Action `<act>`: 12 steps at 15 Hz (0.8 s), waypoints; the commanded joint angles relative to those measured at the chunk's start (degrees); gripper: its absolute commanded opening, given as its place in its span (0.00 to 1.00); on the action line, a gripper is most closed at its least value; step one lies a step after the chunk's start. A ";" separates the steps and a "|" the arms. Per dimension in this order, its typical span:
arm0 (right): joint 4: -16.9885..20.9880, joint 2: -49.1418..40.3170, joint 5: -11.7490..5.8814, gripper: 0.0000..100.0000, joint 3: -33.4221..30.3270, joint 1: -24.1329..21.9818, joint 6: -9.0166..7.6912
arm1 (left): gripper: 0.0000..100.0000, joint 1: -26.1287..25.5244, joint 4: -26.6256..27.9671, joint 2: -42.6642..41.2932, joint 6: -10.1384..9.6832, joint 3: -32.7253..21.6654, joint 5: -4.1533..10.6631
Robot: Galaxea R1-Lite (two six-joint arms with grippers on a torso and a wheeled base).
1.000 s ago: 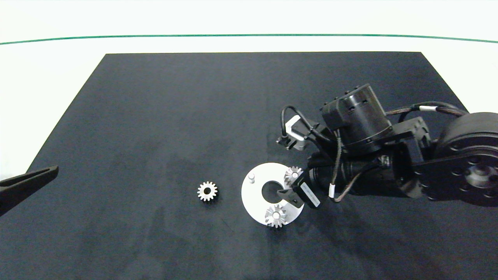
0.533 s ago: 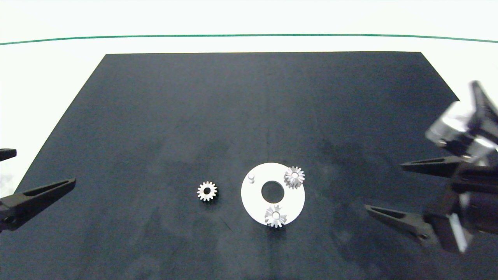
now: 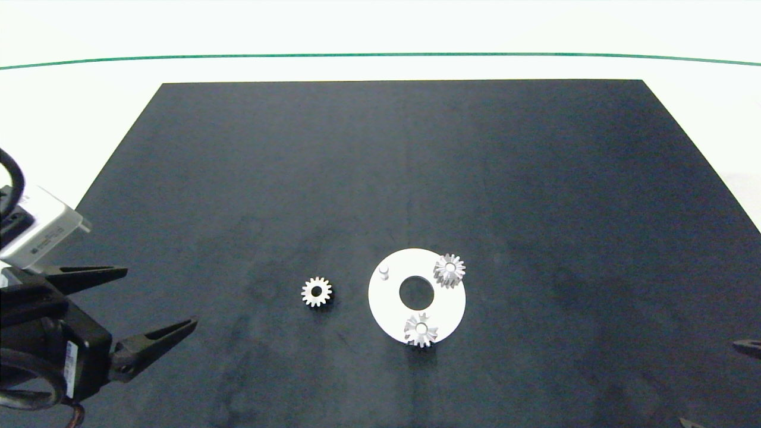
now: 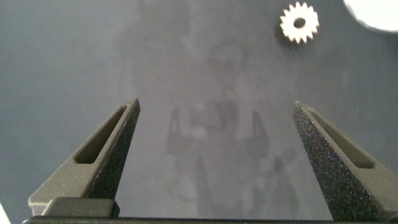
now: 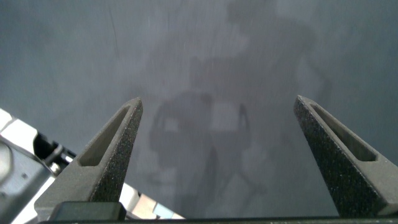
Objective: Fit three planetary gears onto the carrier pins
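Observation:
A flat white disc (image 3: 392, 303) lies on the black mat. Two silver gears sit on its pins, one at the far right (image 3: 449, 270) and one at the near edge (image 3: 421, 330). One short white carrier pin (image 3: 384, 272) stands bare at the disc's far left. A loose gear (image 3: 316, 292) lies flat on the mat left of the disc, and shows in the left wrist view too (image 4: 299, 23). My left gripper (image 3: 157, 300) is open at the left, well short of the loose gear. My right gripper (image 5: 217, 102) is open over bare mat; only a fingertip (image 3: 748, 346) shows at the right edge.
The black mat (image 3: 404, 166) covers most of the white table (image 3: 71, 107). A green line (image 3: 380, 55) runs along the table's far side.
The right arm has drawn back from the disc and out past the right edge, leaving a gear on the far-right pin. The left gripper has come in from the left toward the loose gear.

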 commanded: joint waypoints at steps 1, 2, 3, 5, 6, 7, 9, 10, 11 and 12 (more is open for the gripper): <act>-0.16 -1.68 2.25 1.00 2.64 -0.02 -0.15 | 1.00 -2.89 -1.29 5.60 -0.26 0.48 0.95; -0.16 -1.68 2.69 1.00 2.82 -0.02 -0.23 | 1.00 -4.20 -2.87 7.01 -0.52 0.57 1.13; -0.16 -1.68 2.78 1.00 3.17 0.07 -0.41 | 1.00 -5.52 -3.66 8.50 -1.58 0.57 1.13; -0.24 -1.60 2.78 1.00 3.26 0.07 -0.41 | 1.00 -11.23 -5.77 12.02 -3.86 0.04 3.32; -0.24 -1.51 2.87 1.00 3.26 0.07 -0.41 | 1.00 -12.99 -7.53 13.51 -4.83 0.39 5.61; -0.24 -1.51 2.87 1.00 3.26 0.07 -0.41 | 1.00 -15.45 -9.99 15.80 -5.71 1.18 9.13; -0.24 -1.42 2.78 1.00 3.70 0.07 -0.41 | 1.00 -17.74 -14.65 18.35 -6.85 1.18 10.80; -0.24 -1.42 2.78 1.00 3.79 0.07 -0.41 | 1.00 -18.44 -15.17 18.79 -6.59 0.48 10.80; -0.24 -1.33 2.87 1.00 3.79 0.07 -0.41 | 1.00 -18.71 -15.17 19.58 -6.59 0.04 10.80; -0.24 -1.24 2.87 1.00 3.87 0.07 -0.41 | 1.00 -18.71 -15.44 22.57 -6.94 -0.57 10.80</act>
